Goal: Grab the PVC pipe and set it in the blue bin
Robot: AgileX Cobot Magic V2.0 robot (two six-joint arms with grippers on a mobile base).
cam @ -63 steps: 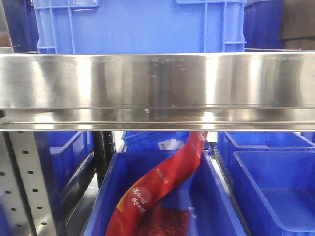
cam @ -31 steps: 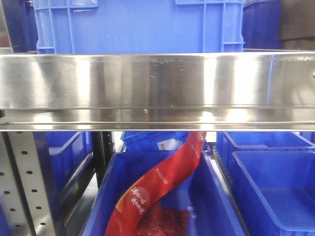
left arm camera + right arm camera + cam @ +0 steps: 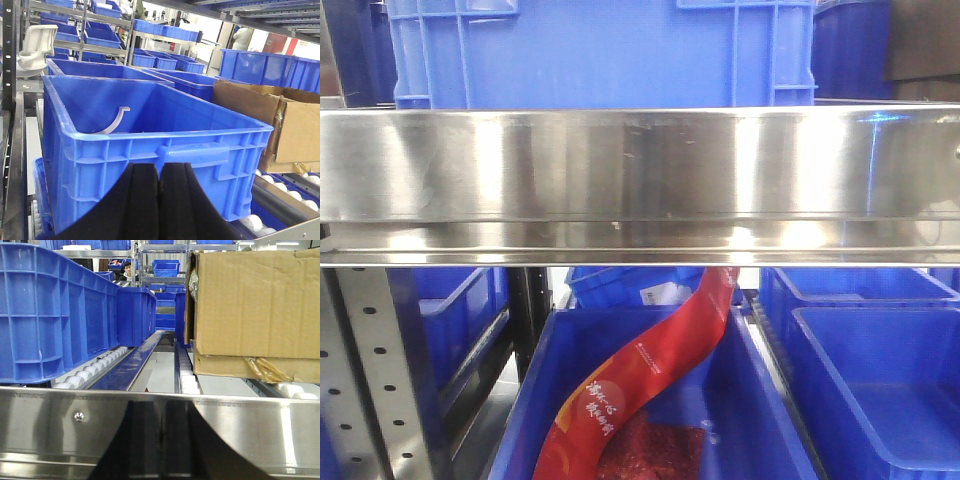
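Reading white Chinese characters too small to make out on the red banner (image 3: pixel 640 372) down below. My left claw (image 3: pixel 160 200) sits level, pads pressed together and empty, before the blue bin (image 3: pixel 150 145) where a curved white PVC pipe (image 3: pixel 116 121) leans inside. My right claw (image 3: pixel 161 440) rests low, closed too, in front of the steel rail (image 3: pixel 60 422) beside the cardboard box (image 3: pixel 255 310).

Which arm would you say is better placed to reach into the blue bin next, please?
Probably the left. Its closed pincer faces the blue bin, where a curved white piece lies. The right pincer looks past a steel rail toward a cardboard box.
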